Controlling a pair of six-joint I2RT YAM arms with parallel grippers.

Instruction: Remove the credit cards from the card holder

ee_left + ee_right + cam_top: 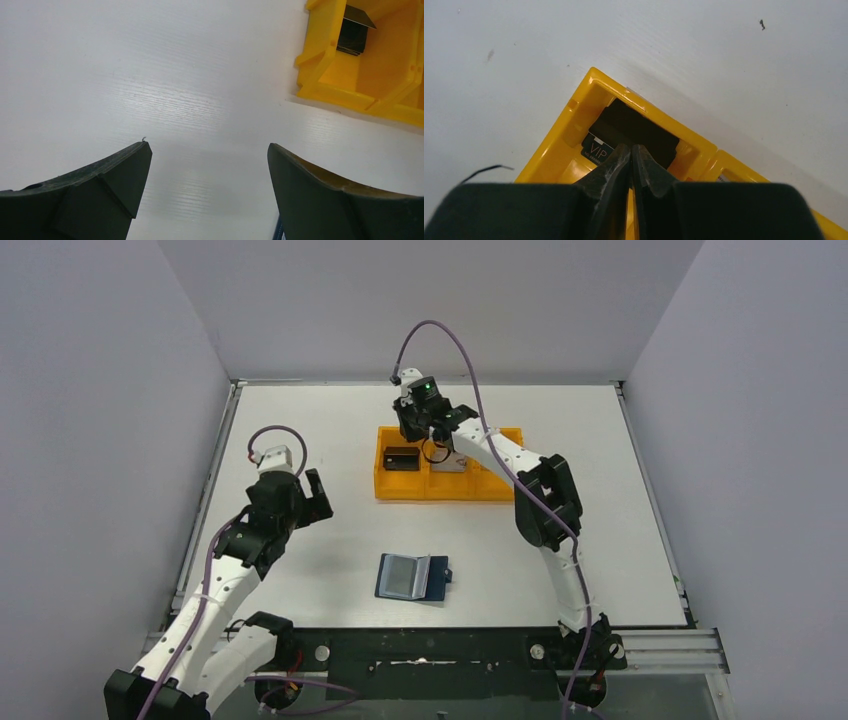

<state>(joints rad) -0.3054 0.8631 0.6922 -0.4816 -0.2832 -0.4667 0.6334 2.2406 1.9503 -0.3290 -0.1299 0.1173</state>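
Over the left end compartment of the tray (400, 490), as my overhead camera sees it, I have the right hand (631, 150) pointing down with its two fingers pressed together. I can see nothing between them. Just below its tips several dark cards lie stacked inside that compartment, the corner of one marked "VIP".

I count three compartments in the one orange tray. The middle one holds a single pale flat piece (452, 464), partly hidden by the right arm; I cannot tell for sure that it is a card. The compartment at the other end looks bare from above.

Nearer to me than the tray, well apart from it, one card holder (412, 578) lies spread open and flat on the white worktop (620, 460), lighter inside face up, small dark tab on its right edge. From this height I cannot tell whether any card sits in its pockets.

Off to the left of the tray, the left hand (207, 150) hangs above bare worktop with its two fingers wide apart, holding nothing.
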